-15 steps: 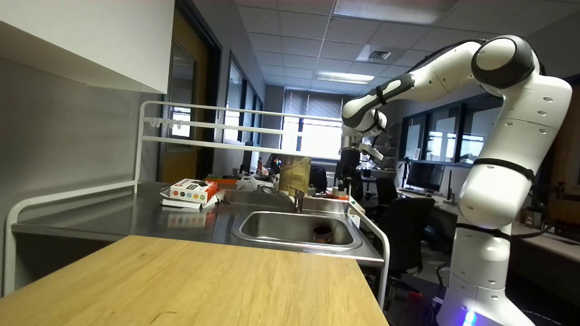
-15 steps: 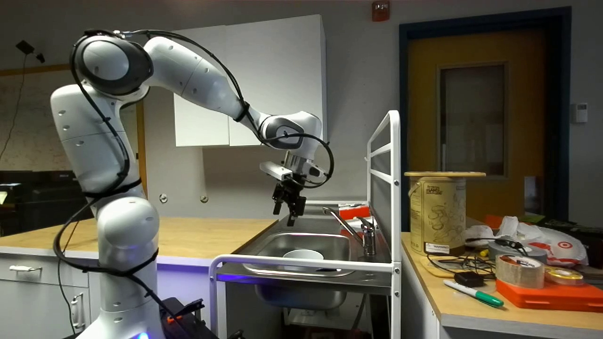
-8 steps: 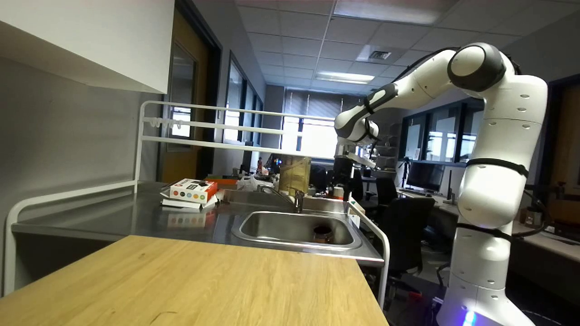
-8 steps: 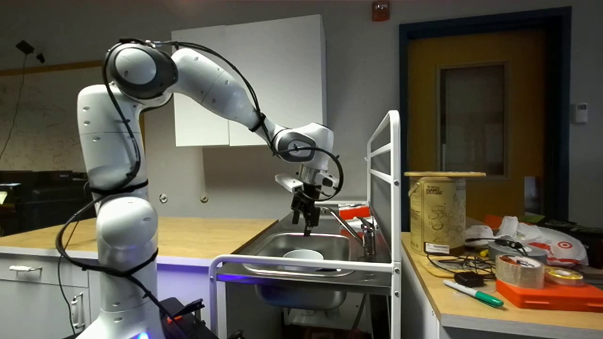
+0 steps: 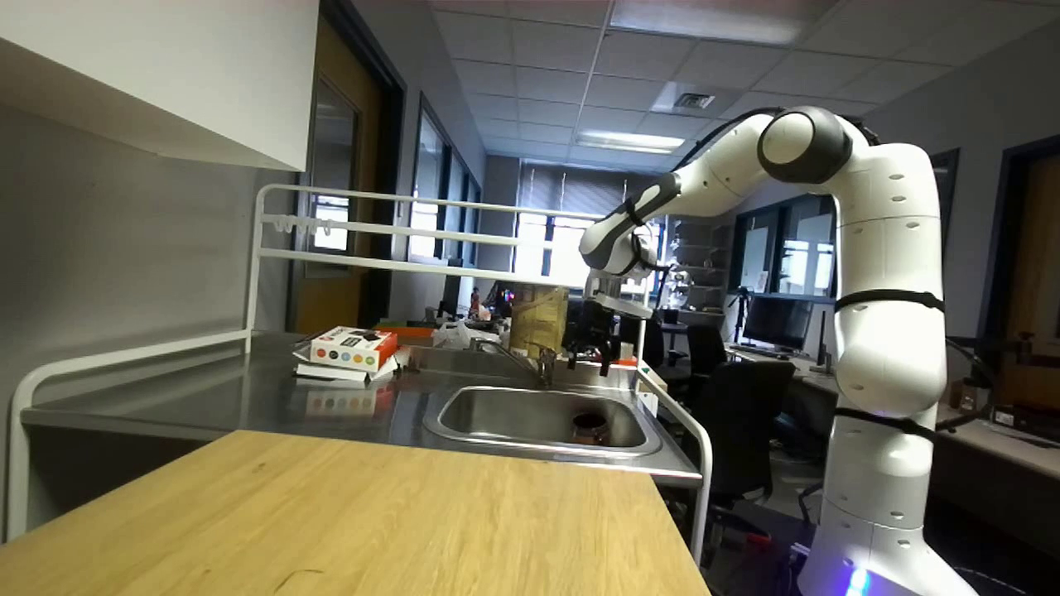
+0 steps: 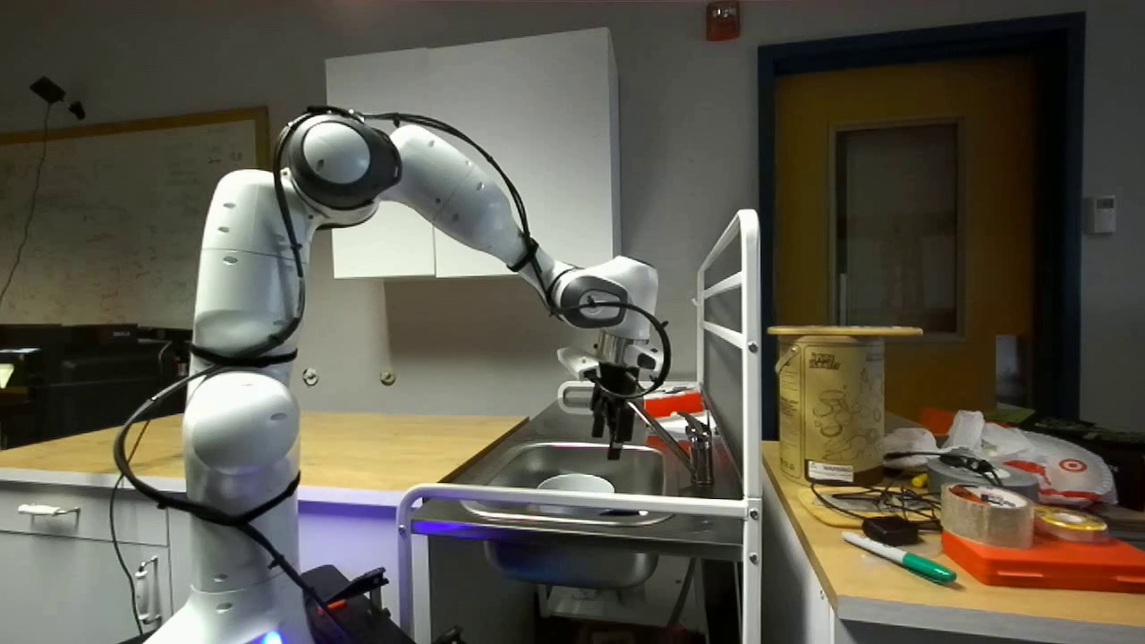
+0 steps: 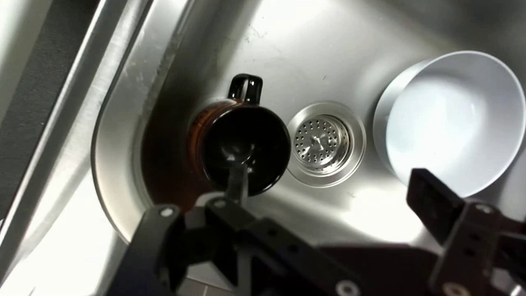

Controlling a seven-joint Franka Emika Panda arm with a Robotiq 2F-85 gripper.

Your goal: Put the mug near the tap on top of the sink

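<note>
A dark mug with a brown outside and a black inside (image 7: pixel 259 135) stands in the sink, its handle toward the top of the wrist view. It also shows in an exterior view (image 5: pixel 590 428); in the exterior view with the bowl it is hidden. The sink (image 5: pixel 538 448) is steel, with its basin in the wrist view (image 7: pixel 296 61). The metal tap (image 6: pixel 700 454) stands at the sink's edge, seen only in the exterior views. My gripper (image 7: pixel 329 174) is open and empty above the sink (image 5: pixel 589 365) (image 6: pixel 606 444). One finger overlaps the mug's opening in the wrist view.
A white bowl (image 7: pixel 448 123) sits in the sink beyond the drain (image 7: pixel 320 142). A white rail (image 6: pixel 572 499) runs along the sink's near side, and a white rack (image 6: pixel 750 376) rises behind the tap. A red-and-white box (image 5: pixel 352 348) lies on the steel counter.
The arm has swung over the sink toward the tap's side, and the gripper is lower. It stays open. The mug, bowl and tap have not moved.
</note>
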